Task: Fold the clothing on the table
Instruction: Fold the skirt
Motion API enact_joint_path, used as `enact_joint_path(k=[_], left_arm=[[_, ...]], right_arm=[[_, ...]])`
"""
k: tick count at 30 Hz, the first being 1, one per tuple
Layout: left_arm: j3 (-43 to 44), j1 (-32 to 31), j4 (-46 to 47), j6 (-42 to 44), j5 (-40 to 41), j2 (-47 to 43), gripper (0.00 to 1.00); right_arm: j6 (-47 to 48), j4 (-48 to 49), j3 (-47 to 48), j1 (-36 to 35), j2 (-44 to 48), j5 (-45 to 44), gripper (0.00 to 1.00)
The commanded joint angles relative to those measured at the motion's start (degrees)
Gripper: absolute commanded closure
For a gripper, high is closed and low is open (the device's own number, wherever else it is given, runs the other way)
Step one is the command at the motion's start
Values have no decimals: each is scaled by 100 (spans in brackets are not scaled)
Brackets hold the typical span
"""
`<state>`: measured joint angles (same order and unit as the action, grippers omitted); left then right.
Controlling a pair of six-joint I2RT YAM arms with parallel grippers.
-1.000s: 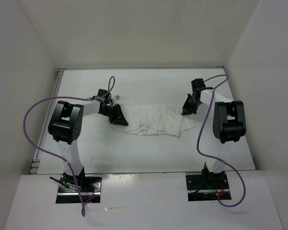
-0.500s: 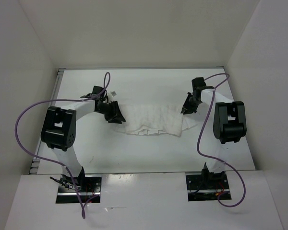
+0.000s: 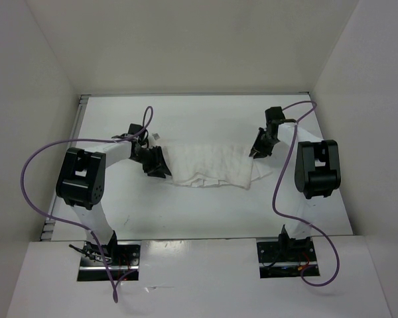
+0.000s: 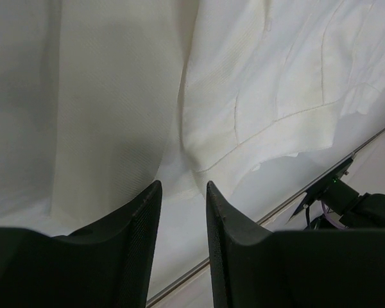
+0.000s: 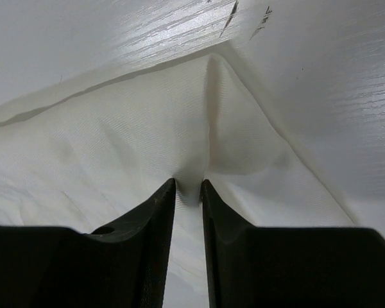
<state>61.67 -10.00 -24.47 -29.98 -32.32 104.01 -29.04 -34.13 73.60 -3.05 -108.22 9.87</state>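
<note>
lying across the middle of the white counter [image 3: 205, 212], the clothing [image 3: 212, 164] forms a wide, layered band with a rumpled near edge. the left hand [image 3: 159, 164] sits low at the garment's left end, its fingers standing apart over the cloth and gripping nothing. the right hand [image 3: 257, 151] sits at the right end near a corner, its fingers only narrowly apart, with a raised pucker of fabric running into the gap.

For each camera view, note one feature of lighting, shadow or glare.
Top external: even light, glare patch at the near edge of the table. Left wrist: left gripper near-black, shadow greying the clothing at left. Right wrist: streaky glare across the table.
</note>
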Motion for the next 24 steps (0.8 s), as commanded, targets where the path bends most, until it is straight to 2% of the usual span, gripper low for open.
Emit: enact_joint_path(k=[1,11,16,19,20,24], left_arm=[[-76,7,-93,124,59,-153,58],[-76,7,-199,124,164,-153,58],[-76,7,-199,124,340,48,83],[38,7,-199,124,287,234,90],[38,7,-199,124,287,312,96],[91,7,-199,124,287,454,100]], right_arm=[[118,-120,303,41,276,-55,71],[170,-287,532,41,328,-55,70],[170,-287,532,41,328,-55,70],[170,-287,532,41,328,-55,70],[170,-287,593,41,328,-55,70],[170,-287,594,41,328,6,70]])
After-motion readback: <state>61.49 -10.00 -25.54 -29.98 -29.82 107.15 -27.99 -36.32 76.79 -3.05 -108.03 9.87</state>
